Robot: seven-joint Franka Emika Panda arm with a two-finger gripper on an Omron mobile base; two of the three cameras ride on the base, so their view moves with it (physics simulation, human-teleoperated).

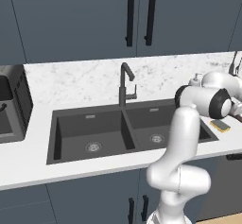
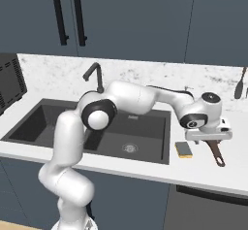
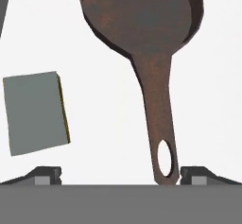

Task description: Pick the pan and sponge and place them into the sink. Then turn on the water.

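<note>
The hand (image 3: pixel 120 176) is held above the white tabletop (image 2: pixel 203 168), to the right of the sink (image 2: pixel 145 149), and it looks straight down at the pan (image 3: pixel 142 15). In the hand view, the 2 finger tips are seen wide apart at the bottom, and nothing is held between them. The pan is lying flat on the tabletop, and its long handle is pointed toward the hand, with the hole at its end close to the right finger tip. The sponge (image 3: pixel 35 112) is lying just beside the pan, between it and the sink, and the 2 are not touching. Both things are outside the sink, so the step in hand is judged to be picking up the pan. To do this well, the hand should be moved a little so the handle sits in the middle of the gap, not off to 1 side. Then it should be brought straight down, and the fingers should be closed on the thin handle. The pan should be lifted slowly and kept flat, because the round part may tip it down. The sponge should not be bumped. No water is seen at the faucet (image 1: pixel 125 83).
</note>
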